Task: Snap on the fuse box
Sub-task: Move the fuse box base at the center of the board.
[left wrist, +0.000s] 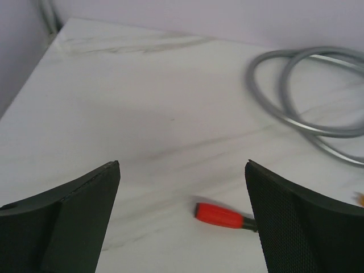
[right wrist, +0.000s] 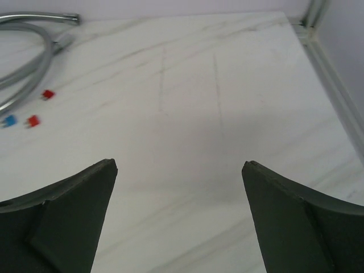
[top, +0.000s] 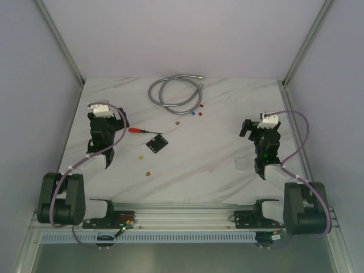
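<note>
Top: fuse box [top: 157, 143] flat on worktop [top: 216, 114], clear square piece [top: 240, 164] well right of it. Left wrist: left tool [left wrist: 182, 165] spread, empty. Right wrist: right tool [right wrist: 179, 165] spread, empty. Suggest: seat piece square on box, press straight down.

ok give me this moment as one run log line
left gripper: open, empty, red-handled tool just ahead | right gripper: open, empty | fuse box: between the arms, not gripped
</note>
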`<state>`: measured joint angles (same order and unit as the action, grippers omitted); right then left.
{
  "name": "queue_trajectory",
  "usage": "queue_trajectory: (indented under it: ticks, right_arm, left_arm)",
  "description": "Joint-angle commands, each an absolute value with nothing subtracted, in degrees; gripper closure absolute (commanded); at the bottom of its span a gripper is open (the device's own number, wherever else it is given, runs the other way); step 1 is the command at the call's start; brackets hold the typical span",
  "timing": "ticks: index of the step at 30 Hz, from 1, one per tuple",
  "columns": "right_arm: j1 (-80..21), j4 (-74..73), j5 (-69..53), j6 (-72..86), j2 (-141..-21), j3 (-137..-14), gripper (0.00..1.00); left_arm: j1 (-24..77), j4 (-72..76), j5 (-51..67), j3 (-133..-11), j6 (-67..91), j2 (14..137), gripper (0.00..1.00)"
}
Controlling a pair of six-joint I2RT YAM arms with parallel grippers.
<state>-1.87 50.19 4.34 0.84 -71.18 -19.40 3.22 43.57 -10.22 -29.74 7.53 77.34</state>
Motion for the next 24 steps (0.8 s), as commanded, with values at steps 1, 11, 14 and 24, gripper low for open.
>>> queue_trajectory:
  ticks: [1, 11, 14, 24]
  right_arm:
    - [-4.8, 37.38, 0.8, 3.52, -65.83, -22.43, 0.01]
    - [-16.65, 27.98, -1.64, 10.99, -62.32, -23.51, 0.03]
    - [-20.55, 27.11, -2.51, 12.04, -64.83, -25.29, 0.04]
    - [-26.1, 24.93, -3.54, 12.95, -72.23, -30.07, 0.06]
  left_arm:
    - [3.06, 32.57, -0.05, -30.61, 17.0, 72.07, 0.0]
    - [11.37, 22.14, 4.0, -29.38, 26.15, 65.86, 0.01]
    - [15.66, 20.56, 1.77, -30.43, 25.0, 69.0, 0.06]
    - [21.74, 20.12, 3.05, -39.17, 22.22, 86.52, 0.18]
